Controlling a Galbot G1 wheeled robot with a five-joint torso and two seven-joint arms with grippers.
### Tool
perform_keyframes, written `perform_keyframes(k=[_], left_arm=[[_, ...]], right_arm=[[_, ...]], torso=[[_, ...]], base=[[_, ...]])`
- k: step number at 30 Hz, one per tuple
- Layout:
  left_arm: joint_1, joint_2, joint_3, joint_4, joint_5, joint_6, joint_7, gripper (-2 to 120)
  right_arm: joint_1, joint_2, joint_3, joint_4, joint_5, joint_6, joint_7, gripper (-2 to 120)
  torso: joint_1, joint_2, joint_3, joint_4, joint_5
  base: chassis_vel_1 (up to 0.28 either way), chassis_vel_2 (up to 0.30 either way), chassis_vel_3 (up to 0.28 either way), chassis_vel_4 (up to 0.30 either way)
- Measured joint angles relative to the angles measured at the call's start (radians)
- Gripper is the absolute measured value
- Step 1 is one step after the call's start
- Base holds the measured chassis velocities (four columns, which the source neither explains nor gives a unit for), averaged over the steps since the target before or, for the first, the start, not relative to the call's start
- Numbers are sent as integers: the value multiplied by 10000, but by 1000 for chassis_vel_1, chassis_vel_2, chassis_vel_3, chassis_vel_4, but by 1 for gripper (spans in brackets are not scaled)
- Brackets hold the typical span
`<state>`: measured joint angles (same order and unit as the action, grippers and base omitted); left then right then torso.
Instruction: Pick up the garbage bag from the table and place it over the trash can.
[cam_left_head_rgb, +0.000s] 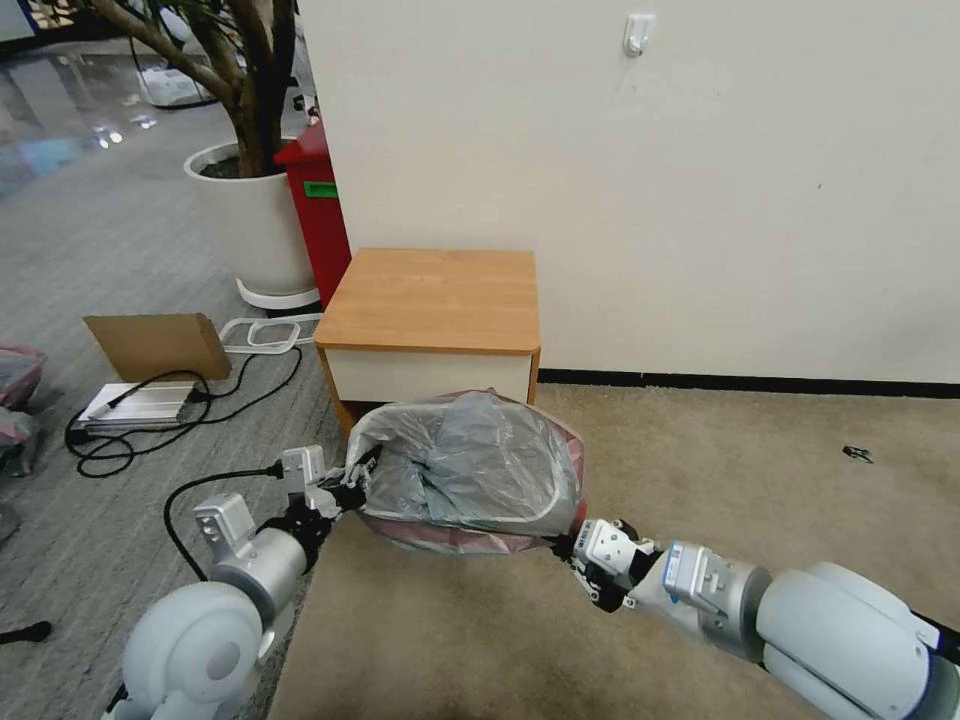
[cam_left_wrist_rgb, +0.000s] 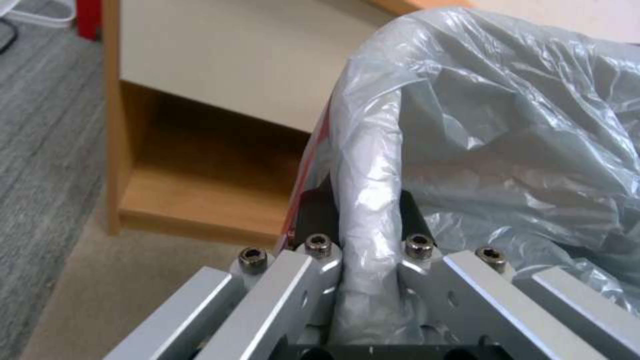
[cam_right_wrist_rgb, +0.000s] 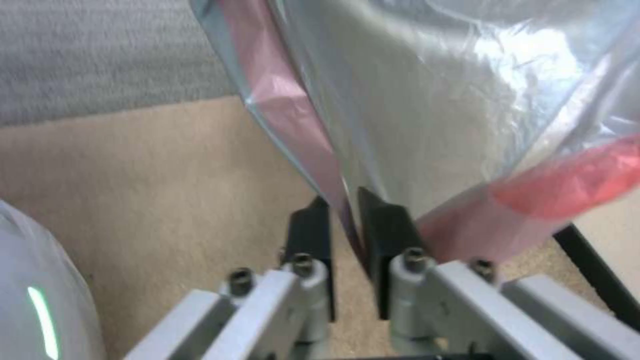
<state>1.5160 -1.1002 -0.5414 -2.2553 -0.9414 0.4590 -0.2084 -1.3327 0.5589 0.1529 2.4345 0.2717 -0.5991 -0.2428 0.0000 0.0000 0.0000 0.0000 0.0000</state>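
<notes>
The left gripper (cam_left_head_rgb: 345, 492) and right gripper (cam_left_head_rgb: 566, 545) each pinch an opposite side of the garbage bag's (cam_left_head_rgb: 470, 470) pink-banded rim, stretching it open over the carpet, just in front of the wooden nightstand (cam_left_head_rgb: 432, 300). Beyond the nightstand's bare tabletop stands a cream wall (cam_left_head_rgb: 700, 180).

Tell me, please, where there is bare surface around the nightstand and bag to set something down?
The table top is bare from the wall to its front edge. The beige carpet to its right, along the wall, is open too. The left claw and right claw hold the garbage bag stretched in front of the drawer. The grey floor left of the table is crowded with cables and cardboard.
</notes>
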Motion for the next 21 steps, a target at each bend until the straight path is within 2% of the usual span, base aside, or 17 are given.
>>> perform_keyframes(k=[1,2,5,6,11,12,16,17,18,20,21], left_arm=[[-69,-20,11,145,10,-10,-65,5],[-69,-20,11,145,10,-10,-65,5],[-296,-102,115,603,38,-38,-195,5],[-296,-102,115,603,38,-38,-195,5],[-627,-169,546,1400,314,-328,-371,5],[-627,-169,546,1400,314,-328,-371,5],[-703,-171,757,1553,314,-355,-504,5],[-703,-171,757,1553,314,-355,-504,5],[-668,-170,804,1492,302,-355,-546,5],[-644,-171,811,1454,295,-355,-564,5],[-578,-187,825,1371,271,-355,-593,5]], right_arm=[[-179,68,54,114,98,0,204,19],[-179,68,54,114,98,0,204,19],[-755,368,181,384,314,192,795,34],[-755,368,181,384,314,192,795,34],[-1707,1214,943,646,945,835,1298,56],[-1707,1214,943,646,945,835,1298,56],[-1526,2806,1196,647,2946,1629,2821,76],[-1526,2806,1196,647,2946,1629,2821,76],[-1271,3514,1183,443,3593,2047,3461,82],[-1196,3782,1155,285,3836,2227,3731,84],[-1007,4471,1117,-128,4299,2526,4365,90]], torso=[[0,0,0,1,-1],[0,0,0,1,-1],[0,0,0,0,-1],[0,0,0,0,-1],[1,0,0,0,-1],[1,0,0,0,-1],[0,0,0,-1,1],[0,0,0,-1,1],[0,0,-1,1,-4],[1,0,0,1,-5],[0,0,0,0,2]], base=[[0,0,0,0],[0,0,0,0],[0,0,0,0],[0,0,0,0],[0,0,0,0],[0,0,0,0],[0,0,0,0],[0,0,0,0],[0,0,0,0],[0,0,0,0],[0,0,0,0]])
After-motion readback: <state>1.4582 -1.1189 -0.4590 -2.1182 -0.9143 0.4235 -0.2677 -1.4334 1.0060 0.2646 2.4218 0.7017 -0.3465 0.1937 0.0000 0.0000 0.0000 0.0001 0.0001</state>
